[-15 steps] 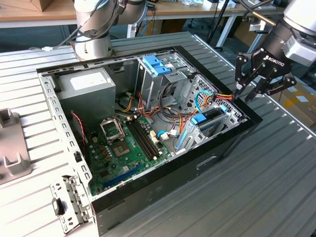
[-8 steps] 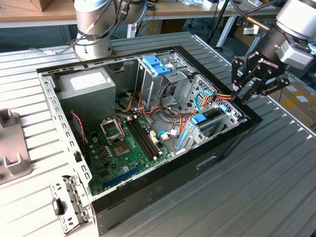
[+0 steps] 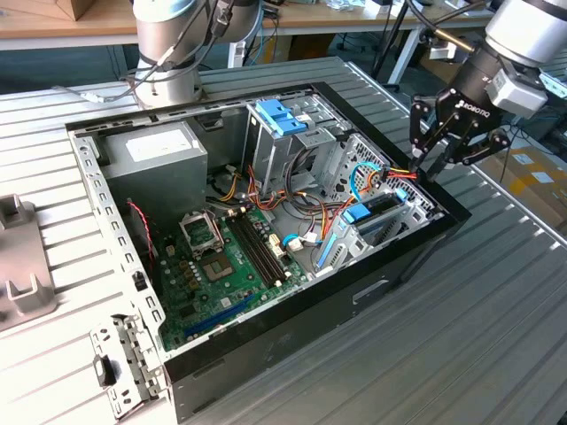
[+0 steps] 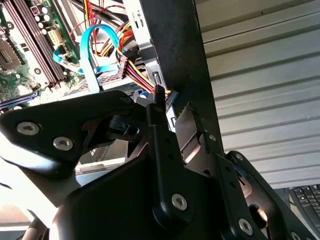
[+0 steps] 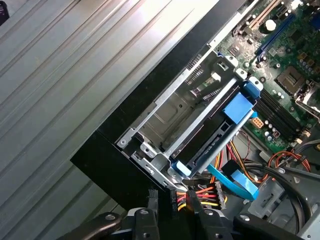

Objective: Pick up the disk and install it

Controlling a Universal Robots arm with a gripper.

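Disk: flat, blue-framed, seated in metal bay.

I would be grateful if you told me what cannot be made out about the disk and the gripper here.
- Disk, first wrist view: its lower side is hidden by the metal bay around it.
- Gripper, exterior view: whether its fingertips touch the case rim.
- Second wrist view: the gripper's own body covers the bay.

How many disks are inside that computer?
1. The disk, framed in blue, sits in the metal cage at the case corner below the gripper. Others may be hidden under cables or metal.
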